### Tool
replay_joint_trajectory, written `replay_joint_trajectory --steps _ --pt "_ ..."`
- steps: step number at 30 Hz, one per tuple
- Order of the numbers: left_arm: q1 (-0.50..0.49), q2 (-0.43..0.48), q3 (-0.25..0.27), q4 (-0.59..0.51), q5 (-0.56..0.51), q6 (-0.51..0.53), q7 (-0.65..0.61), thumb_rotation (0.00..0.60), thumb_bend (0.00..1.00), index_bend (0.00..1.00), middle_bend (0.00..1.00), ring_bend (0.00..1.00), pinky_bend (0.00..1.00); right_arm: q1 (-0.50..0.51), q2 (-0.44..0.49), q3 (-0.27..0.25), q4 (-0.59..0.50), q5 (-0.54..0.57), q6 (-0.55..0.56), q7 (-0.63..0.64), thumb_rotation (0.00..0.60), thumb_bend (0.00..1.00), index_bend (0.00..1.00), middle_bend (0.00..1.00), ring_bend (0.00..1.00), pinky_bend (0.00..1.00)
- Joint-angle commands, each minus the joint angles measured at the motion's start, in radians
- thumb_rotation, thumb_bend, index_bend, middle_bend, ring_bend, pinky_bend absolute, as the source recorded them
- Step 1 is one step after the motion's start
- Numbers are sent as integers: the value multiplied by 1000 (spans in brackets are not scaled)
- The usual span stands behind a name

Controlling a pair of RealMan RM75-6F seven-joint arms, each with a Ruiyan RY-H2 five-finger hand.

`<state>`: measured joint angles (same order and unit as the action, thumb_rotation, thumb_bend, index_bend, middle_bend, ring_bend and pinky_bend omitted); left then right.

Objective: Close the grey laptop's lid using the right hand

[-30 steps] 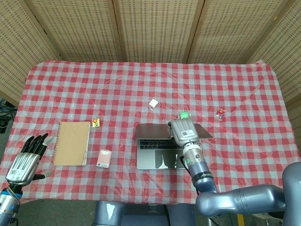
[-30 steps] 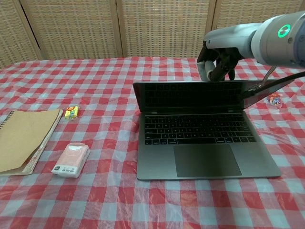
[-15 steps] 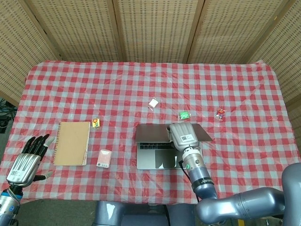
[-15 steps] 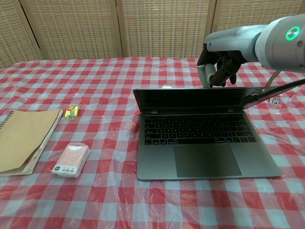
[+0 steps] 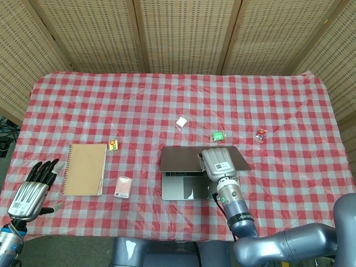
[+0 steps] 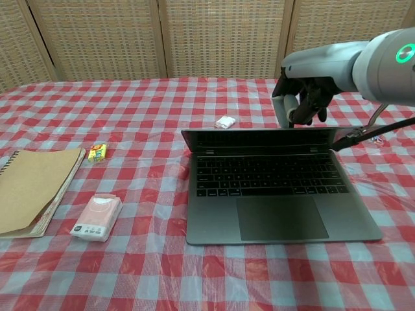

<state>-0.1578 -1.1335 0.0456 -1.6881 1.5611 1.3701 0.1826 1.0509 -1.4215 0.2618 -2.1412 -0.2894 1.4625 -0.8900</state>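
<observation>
The grey laptop (image 5: 189, 173) (image 6: 272, 194) lies at the table's front middle with its lid (image 5: 181, 158) (image 6: 259, 138) tipped far forward, only a narrow strip of screen showing in the chest view. My right hand (image 5: 216, 161) (image 6: 303, 103) rests on the back of the lid near its right part, fingers curled over the top edge. At the front left corner, over the table top, my left hand (image 5: 34, 186) hangs with its fingers spread and nothing in it.
A brown notebook (image 5: 85, 168) (image 6: 29, 188) and a pink tissue pack (image 5: 123, 187) (image 6: 97, 216) lie left of the laptop. Small items: a yellow packet (image 5: 113, 145), a white packet (image 5: 181, 122) (image 6: 225, 122), a green one (image 5: 217, 136) and a red one (image 5: 260, 134).
My right hand has pushed the lid further down towards me, so the visible strip of screen has shrunk. The left hand has barely moved.
</observation>
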Motion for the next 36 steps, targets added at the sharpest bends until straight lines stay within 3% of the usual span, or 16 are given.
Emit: replay_joint_trajectory --steps 1,20,36 --pt "1 2 0 -1 -1 0 0 600 0 0 0 0 0 -7 1 -4 -1 0 1 5 600 1000 621 547 526 530" --pt "8 17 3 -16 16 16 -2 600 0 0 0 0 0 -100 25 -57 -22 -50 -22 83 600 1000 621 546 526 530" --pt "14 30 10 -30 40 31 -9 600 0 0 0 0 0 -150 -9 -102 -7 -91 -19 108 600 1000 620 545 524 524"
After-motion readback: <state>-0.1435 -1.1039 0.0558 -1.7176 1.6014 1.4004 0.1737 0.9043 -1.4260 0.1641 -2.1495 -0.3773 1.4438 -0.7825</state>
